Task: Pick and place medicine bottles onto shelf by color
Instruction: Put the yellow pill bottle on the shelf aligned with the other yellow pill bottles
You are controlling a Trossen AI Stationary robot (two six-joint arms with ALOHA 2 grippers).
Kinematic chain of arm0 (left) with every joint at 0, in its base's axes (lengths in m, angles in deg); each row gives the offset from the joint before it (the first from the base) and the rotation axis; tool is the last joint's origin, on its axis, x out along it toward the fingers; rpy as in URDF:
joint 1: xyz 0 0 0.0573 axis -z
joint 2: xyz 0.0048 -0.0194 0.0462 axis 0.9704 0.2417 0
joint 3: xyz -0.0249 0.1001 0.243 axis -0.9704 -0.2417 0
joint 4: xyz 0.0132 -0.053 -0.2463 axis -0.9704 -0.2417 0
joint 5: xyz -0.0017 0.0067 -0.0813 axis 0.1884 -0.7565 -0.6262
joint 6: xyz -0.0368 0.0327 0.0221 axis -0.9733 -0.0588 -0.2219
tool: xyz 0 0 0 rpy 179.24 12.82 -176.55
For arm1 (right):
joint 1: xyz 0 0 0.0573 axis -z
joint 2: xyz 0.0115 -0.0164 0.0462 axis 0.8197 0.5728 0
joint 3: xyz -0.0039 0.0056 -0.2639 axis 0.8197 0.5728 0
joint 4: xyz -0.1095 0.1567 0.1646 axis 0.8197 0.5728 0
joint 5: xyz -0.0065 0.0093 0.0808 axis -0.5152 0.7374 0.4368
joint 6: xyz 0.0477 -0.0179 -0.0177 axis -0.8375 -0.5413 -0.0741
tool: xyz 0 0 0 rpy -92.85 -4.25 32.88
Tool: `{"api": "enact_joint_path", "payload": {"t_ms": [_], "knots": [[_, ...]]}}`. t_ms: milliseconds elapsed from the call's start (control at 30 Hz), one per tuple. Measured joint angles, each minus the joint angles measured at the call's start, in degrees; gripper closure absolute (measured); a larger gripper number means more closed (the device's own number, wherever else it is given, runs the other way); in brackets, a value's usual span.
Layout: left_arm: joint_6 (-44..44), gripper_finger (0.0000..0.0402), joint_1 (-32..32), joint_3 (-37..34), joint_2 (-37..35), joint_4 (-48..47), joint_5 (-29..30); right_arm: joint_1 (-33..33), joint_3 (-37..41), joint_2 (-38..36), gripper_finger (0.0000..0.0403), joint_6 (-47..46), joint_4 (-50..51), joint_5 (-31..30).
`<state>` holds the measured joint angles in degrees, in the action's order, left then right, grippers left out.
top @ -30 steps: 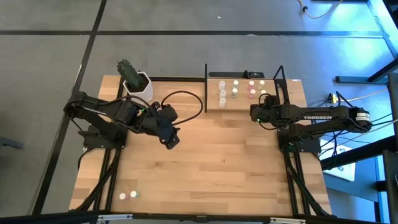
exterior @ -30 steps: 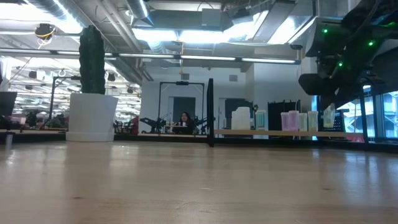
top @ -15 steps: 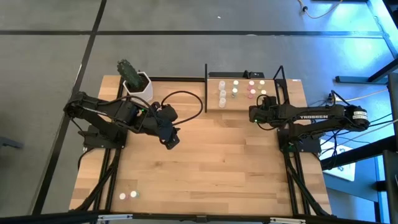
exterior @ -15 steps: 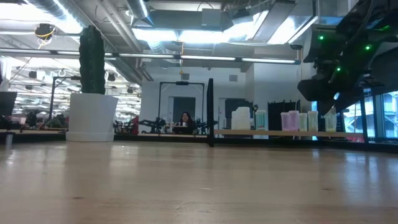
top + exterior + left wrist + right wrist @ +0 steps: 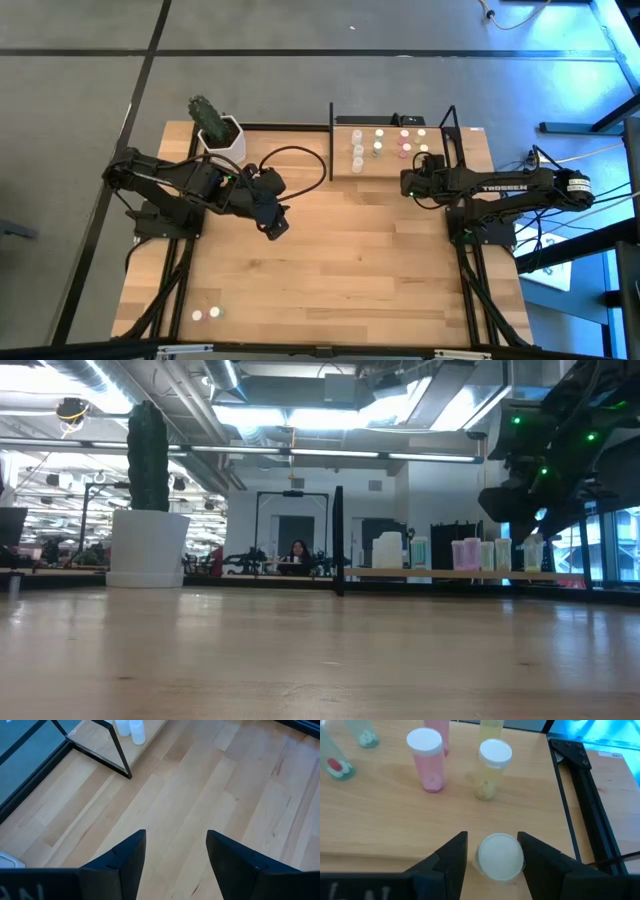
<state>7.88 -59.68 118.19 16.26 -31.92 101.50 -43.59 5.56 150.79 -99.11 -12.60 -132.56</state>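
Overhead, the right gripper (image 5: 408, 183) sits at the near right edge of the shelf (image 5: 392, 166), its arm slightly farther toward the table's centre than a second ago and unmoved over the last half second. From the right wrist, a white-capped bottle (image 5: 500, 856) stands upright between the two dark fingers (image 5: 451, 857), with a thin strip of wood visible only on its left side; the jaws are parted around the bottle and are not pressing it. Just beyond the fingertips stand a yellowish bottle (image 5: 491, 769) and a pink bottle (image 5: 427, 759), both upright with white caps, and farther off to one side two greenish ones (image 5: 337, 764) at the picture's edge. In the low view the right gripper (image 5: 520, 500) hangs a little lower over the row of bottles (image 5: 480, 554) than it did one second earlier. The left gripper (image 5: 176, 855) hovers over bare tabletop (image 5: 235, 795) with jaws half open and nothing between them, in the same pose as before; a corner of the shelf (image 5: 95, 740) lies well ahead of its fingers. Two small bottles (image 5: 205, 314) stay near the table's front left corner.
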Motion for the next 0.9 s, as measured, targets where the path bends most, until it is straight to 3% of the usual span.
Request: {"api": "enact_joint_path", "payload": {"t_ms": [900], "knots": [[0.0, 0.02, 0.0, 0.0, 0.0, 0.0, 0.0, 0.07, -0.02, -0.04, 0.0228, 0.16, -1.27, -8.59]]}}
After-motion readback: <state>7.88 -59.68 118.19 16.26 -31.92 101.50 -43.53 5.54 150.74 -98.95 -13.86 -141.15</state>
